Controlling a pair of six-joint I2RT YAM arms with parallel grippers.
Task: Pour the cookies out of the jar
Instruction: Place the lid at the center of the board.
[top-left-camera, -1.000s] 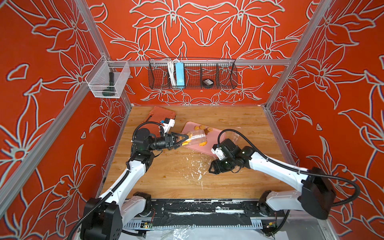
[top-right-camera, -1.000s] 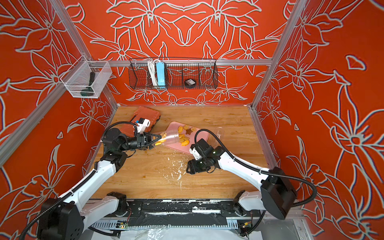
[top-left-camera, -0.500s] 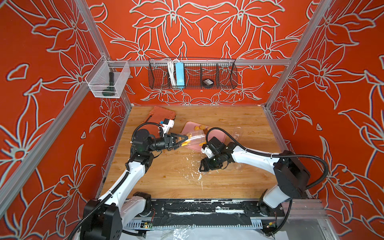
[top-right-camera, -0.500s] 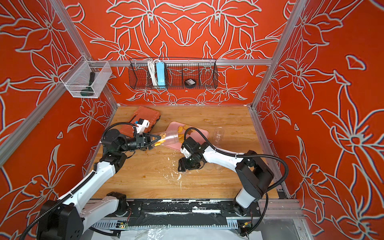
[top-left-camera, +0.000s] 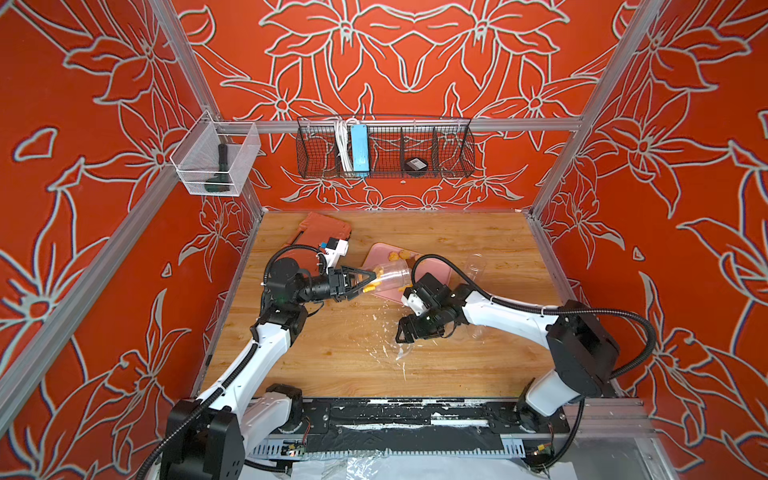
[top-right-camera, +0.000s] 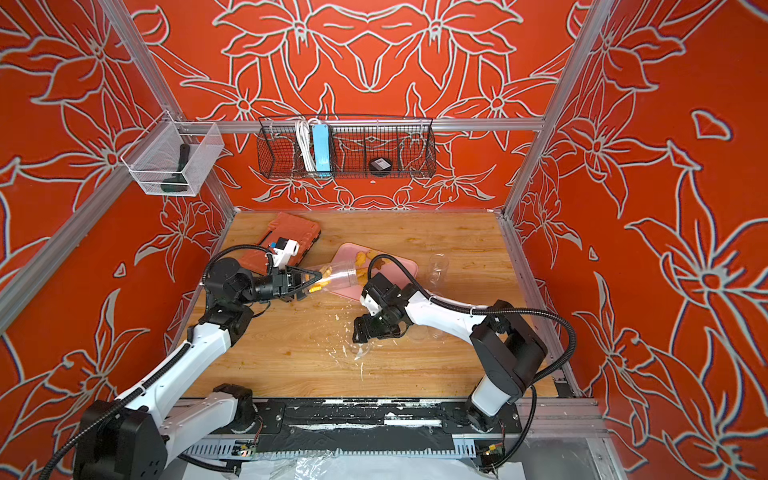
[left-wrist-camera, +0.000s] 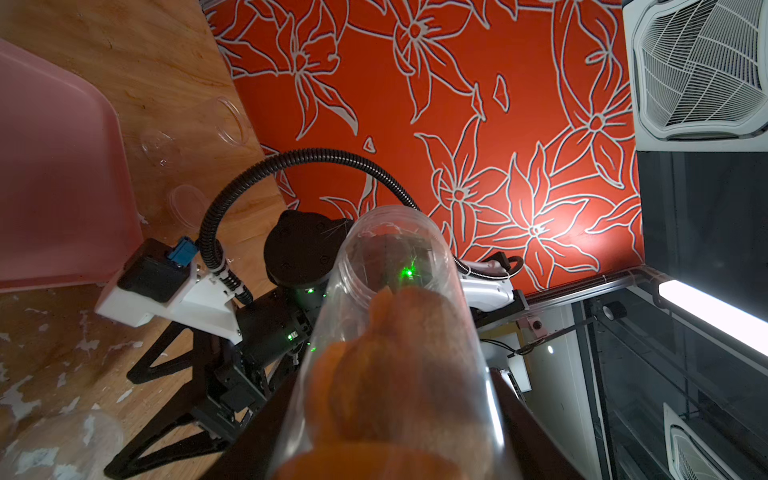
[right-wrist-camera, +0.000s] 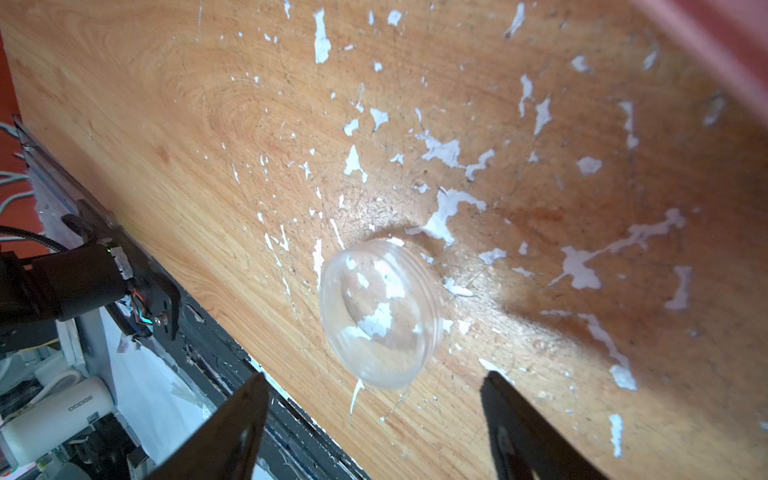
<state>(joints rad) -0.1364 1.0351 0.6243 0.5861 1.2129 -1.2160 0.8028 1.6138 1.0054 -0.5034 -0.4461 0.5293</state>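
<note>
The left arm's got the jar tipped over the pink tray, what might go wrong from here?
The cookies are bunched at the base of the jar, which lies nearly level in the left gripper, so they may not slide out. The right arm crowds the jar mouth over the pink tray; cookies could bounce off it onto the table.

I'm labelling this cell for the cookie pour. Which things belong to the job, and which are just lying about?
In the job: jar in the left gripper, cookies, pink tray, clear lid.
Lying about: orange case, empty clear cup, wire wall basket, mesh bin.
</note>
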